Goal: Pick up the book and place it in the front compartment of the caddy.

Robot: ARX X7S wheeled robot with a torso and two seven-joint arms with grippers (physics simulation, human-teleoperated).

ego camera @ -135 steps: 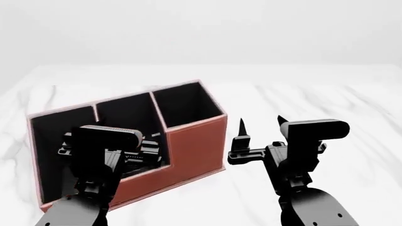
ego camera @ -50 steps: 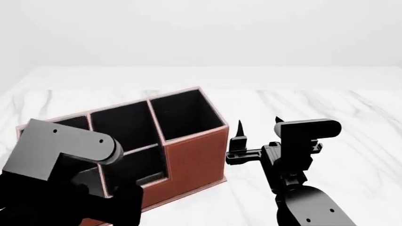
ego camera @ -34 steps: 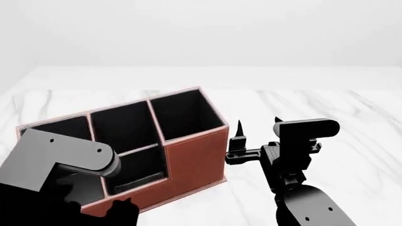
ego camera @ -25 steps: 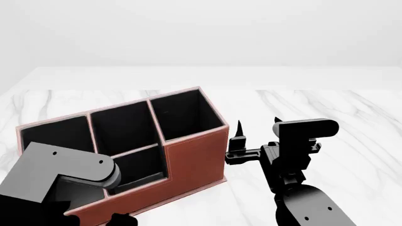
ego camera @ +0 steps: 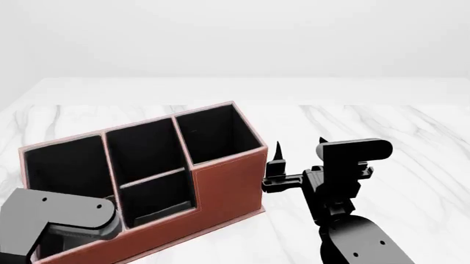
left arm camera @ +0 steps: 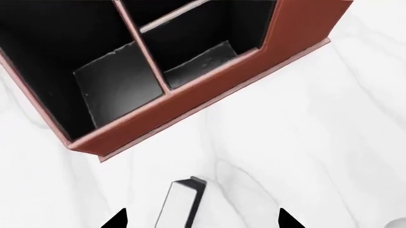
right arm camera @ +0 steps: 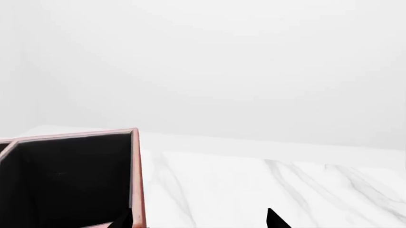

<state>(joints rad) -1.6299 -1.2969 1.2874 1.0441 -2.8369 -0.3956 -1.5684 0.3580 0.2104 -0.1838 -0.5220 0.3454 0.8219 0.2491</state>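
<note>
Head view: caddy sits on the white marbled counter, turned at an angle, reddish-brown outside, black inside, pale pink rims. Three tall rear compartments, lower front compartments nearer the robot. Left arm's grey link covers the caddy's near left corner; the left gripper itself is not visible from the head. Right gripper hovers just beside the caddy's right end wall, apart from it, jaws spread with both black tips pointing up and nothing between them.

Left wrist view: left gripper looks down on the counter in front of the caddy's low front wall. Jaws spread, holding nothing. Book lies on the counter between the two jaw tips, white page edge and a thin black cover showing, near the caddy but clear of it. Two front compartments visible, dark floors.

Right wrist view: caddy's end compartment and bare counter beyond; only the jaw tips show.
</note>
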